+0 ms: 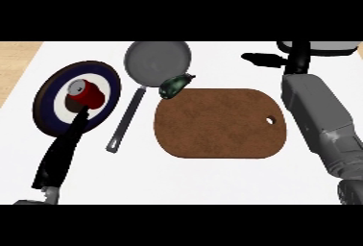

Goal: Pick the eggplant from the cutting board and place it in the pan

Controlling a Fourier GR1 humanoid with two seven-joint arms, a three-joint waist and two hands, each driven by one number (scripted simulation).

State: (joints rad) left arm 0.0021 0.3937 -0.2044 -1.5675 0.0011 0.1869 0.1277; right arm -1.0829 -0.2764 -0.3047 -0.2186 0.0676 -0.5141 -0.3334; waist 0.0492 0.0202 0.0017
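The eggplant, dark and glossy, lies tilted at the grey pan's lower right rim, just beyond the top left corner of the brown cutting board. Whether it rests inside the pan or on its edge I cannot tell. My right hand hovers to the right of the pan, above the board's far right corner, fingers stretched left and holding nothing. It is well apart from the eggplant. The grey right forearm runs down the right side. My left hand shows at the lower left.
The pan's handle slants down-left beside the board. A navy-rimmed plate at the left holds a red can. A grey object sits at the back right.
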